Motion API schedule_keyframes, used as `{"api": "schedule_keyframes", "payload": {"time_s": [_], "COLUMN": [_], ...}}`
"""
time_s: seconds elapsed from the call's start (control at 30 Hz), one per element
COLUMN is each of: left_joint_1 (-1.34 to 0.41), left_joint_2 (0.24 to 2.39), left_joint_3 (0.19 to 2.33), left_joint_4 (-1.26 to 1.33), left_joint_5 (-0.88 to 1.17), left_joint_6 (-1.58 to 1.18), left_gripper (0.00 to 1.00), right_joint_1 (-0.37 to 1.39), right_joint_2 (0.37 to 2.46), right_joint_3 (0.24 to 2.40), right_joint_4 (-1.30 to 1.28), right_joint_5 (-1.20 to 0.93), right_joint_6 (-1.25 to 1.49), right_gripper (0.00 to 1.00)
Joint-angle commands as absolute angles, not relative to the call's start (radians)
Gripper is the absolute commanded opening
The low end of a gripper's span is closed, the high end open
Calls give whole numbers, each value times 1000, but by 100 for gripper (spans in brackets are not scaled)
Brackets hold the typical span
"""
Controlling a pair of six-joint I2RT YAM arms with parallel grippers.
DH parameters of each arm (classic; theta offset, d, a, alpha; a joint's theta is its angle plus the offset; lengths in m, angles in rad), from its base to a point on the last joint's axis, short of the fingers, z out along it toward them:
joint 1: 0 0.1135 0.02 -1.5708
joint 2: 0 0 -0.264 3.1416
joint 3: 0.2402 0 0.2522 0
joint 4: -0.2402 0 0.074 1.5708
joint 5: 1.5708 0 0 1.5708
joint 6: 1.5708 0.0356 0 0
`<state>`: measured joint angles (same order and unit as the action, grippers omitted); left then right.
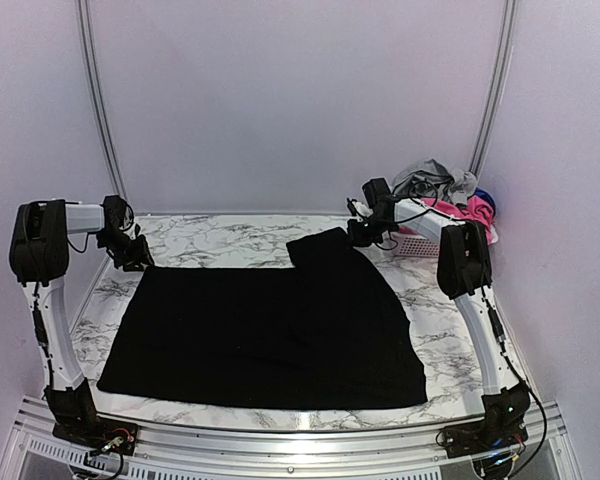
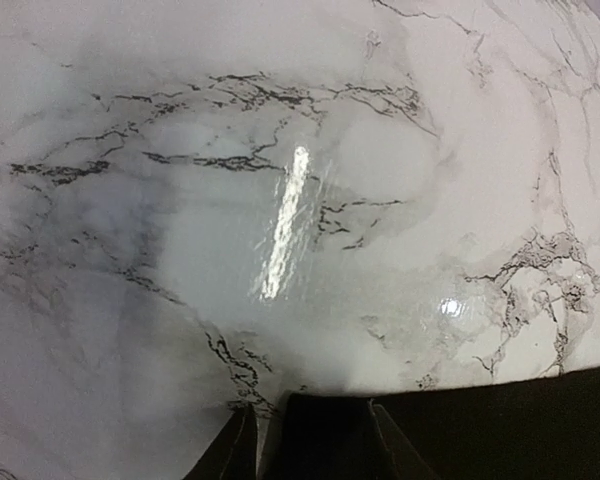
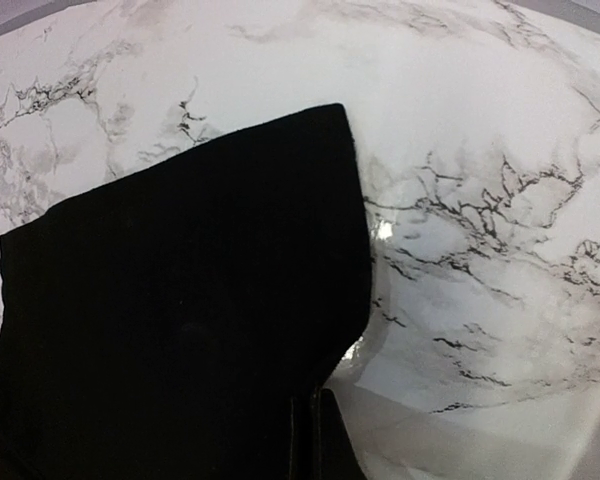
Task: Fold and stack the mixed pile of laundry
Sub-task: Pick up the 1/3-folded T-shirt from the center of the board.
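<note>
Top external view: the left arm rises from its base at the near left corner, elbow high beside the left wall, forearm reaching in and down so that the left gripper [image 1: 135,258] sits low at the far left corner of the black cloth [image 1: 270,330]. Left wrist view shows its fingers [image 2: 235,450] standing apart, astride that corner, not yet closed on it, with bare marble table [image 2: 300,200] beyond. The cloth lies spread flat across the middle of the table, its far right part lapping back as a raised flap. The right arm climbs from the near right corner, bends at a tall elbow and stretches left and down to that flap, where the right gripper [image 1: 360,235] meets the cloth's edge. Right wrist view shows its fingers [image 3: 298,440] clenched together on that edge of the cloth. At the far right corner stands a lattice basket [image 1: 415,243], touching the right forearm's side, heaped with a grey garment [image 1: 435,175], a pink piece [image 1: 477,210] and a blue piece [image 1: 486,194]
</note>
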<state>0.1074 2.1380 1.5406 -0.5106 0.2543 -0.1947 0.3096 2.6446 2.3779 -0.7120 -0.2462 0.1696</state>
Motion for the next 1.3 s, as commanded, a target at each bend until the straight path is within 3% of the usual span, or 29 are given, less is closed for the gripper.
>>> {"api": "schedule_keyframes", "payload": {"time_s": [0.0, 0.3, 0.6, 0.73, 0.83, 1.03, 1.27], "left_joint_1": [107, 107, 106, 90, 80, 75, 75], "left_joint_2": [2190, 2217, 2206, 2218, 2223, 2217, 2186], "left_joint_3": [1578, 1599, 1588, 1597, 1605, 1627, 1688], "left_joint_4": [-507, -510, -551, -566, -575, -574, -568], "left_joint_5": [284, 334, 205, 191, 200, 221, 217], "left_joint_6": [-191, -208, -228, -218, -207, -222, -230], "left_gripper": [36, 19, 41, 39, 34, 0, 0], "right_joint_1": [298, 272, 264, 263, 263, 264, 264], "right_joint_2": [2663, 2680, 2679, 2678, 2675, 2646, 2532], "right_joint_3": [2404, 2456, 2461, 2462, 2462, 2455, 2374], "right_joint_4": [-666, -637, -643, -639, -637, -625, -585], "right_joint_5": [-241, -260, -267, -271, -277, -307, -320], "right_joint_6": [192, 241, 234, 235, 238, 238, 228], "right_gripper": [0, 0, 0, 0, 0, 0, 0]}}
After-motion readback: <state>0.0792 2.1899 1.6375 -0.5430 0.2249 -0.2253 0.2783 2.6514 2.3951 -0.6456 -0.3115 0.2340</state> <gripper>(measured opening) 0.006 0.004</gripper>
